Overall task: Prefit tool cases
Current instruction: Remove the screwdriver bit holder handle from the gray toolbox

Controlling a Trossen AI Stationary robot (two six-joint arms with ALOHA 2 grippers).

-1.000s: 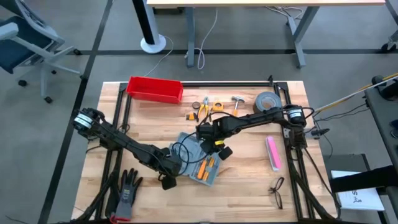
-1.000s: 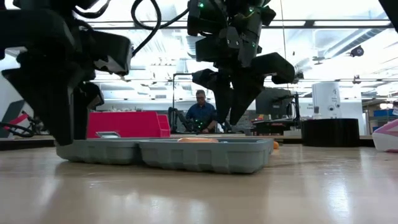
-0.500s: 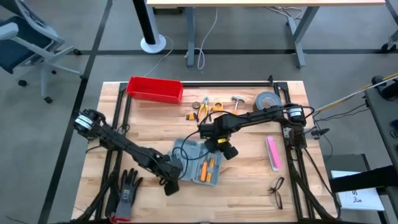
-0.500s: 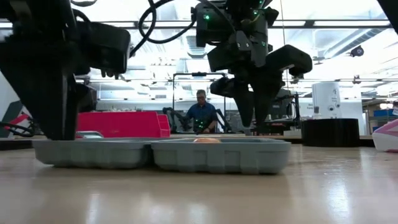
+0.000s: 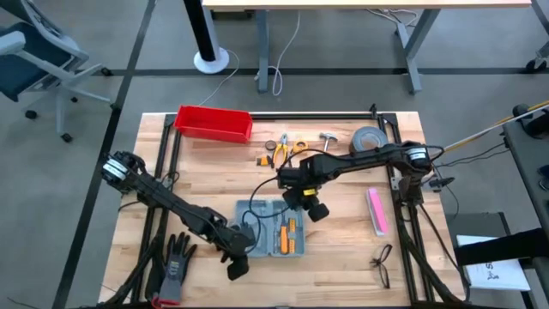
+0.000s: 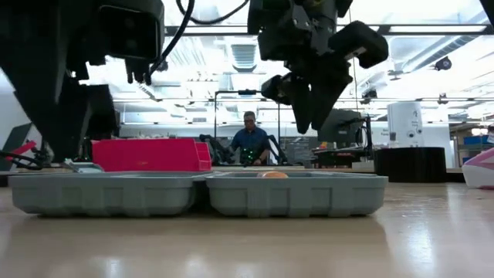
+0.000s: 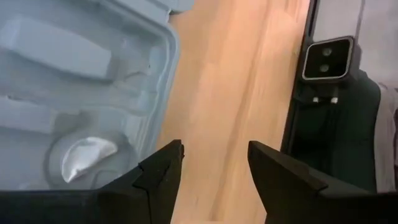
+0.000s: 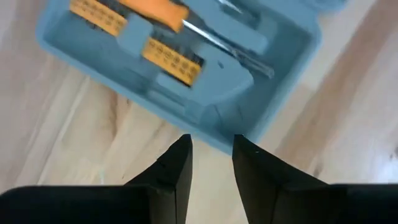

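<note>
Bench (image 5: pixel 343 240) is light wood planks with a black frame rail round the edges, standing on grey floor. Tool case (image 5: pixel 273 238) lies open and flat near the front-middle of the bench, both halves side by side. One half carries an orange-handled screwdriver (image 8: pixel 158 10) and orange bit strips (image 8: pixel 172 58); the other half shows only grey moulded slots.

Left pincer (image 7: pixel 211 163) sits just off the case's front-left corner, fingers apart, nothing between them, bare wood showing in the gap. Right pincer (image 8: pixel 211 154) hangs above the case's back-right edge, clear of it in the low view, fingers a narrow gap apart and gripping nothing.

Other stuff on the bench:
- red bin (image 5: pixel 214 123) at back left, well apart from the case
- loose hand tools (image 5: pixel 296 146) at back middle (pliers, small hammer, I think – too small to be sure)
- tape roll (image 5: pixel 370 138) at back right
- pink item (image 5: pixel 376 210) at right
- glasses (image 5: pixel 383 263) at front right corner
- black glove (image 5: pixel 177 260) at front left, near the left arm

Open wood between the case and the pink item, and in front of the case to the rail.

Room: office chair (image 5: pixel 34 51) at far left, another desk's legs and cables behind the bench. Low view shows a person (image 6: pixel 249 144) seated far back.
</note>
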